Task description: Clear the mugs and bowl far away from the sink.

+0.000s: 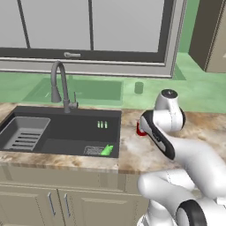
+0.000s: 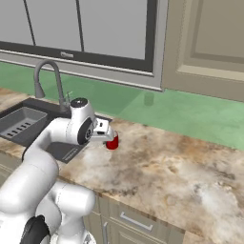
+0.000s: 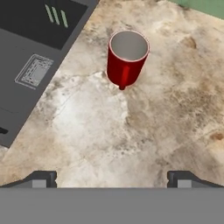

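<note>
red mug (image 1: pixel 139 129) mostly hidden behind arm, sink (image 3: pixel 26 65) cut off by edge

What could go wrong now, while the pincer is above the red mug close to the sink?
1. The red mug stands upright on the counter near the sink edge; a nudge from the open pincer might tip or roll it into the basin.
2. The mug's handle faces the pincer, so a finger could catch it and turn the mug instead of gripping it.
</note>
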